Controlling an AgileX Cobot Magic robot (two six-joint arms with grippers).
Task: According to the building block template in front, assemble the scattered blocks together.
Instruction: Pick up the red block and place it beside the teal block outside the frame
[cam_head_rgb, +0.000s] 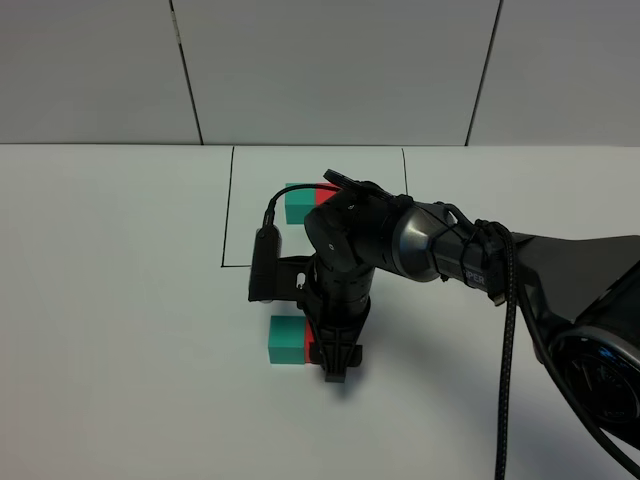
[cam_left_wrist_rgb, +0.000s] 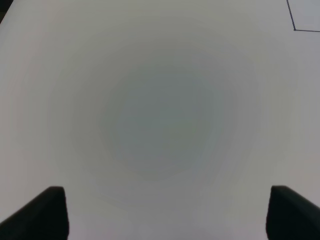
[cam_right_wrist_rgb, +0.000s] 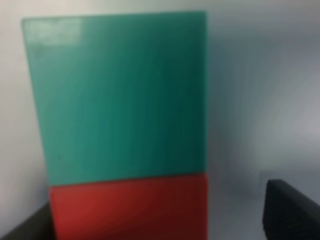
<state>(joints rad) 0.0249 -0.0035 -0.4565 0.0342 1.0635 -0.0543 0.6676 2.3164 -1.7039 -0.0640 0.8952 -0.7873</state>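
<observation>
My right hand (cam_head_rgb: 335, 368), fingers spread, straddles the red cube (cam_right_wrist_rgb: 130, 207), which touches the teal cube (cam_head_rgb: 287, 340) on its left.

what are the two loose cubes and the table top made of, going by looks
Teal cube: probably plastic or painted wood; flat even colour, matte with a faint sheen, crisp edges.
Red cube: looks the same; uniform colour, no grain visible, though the close view is blurred.
Table top: perhaps smooth white laminate or painted board; plain, dull, no texture shows.
</observation>
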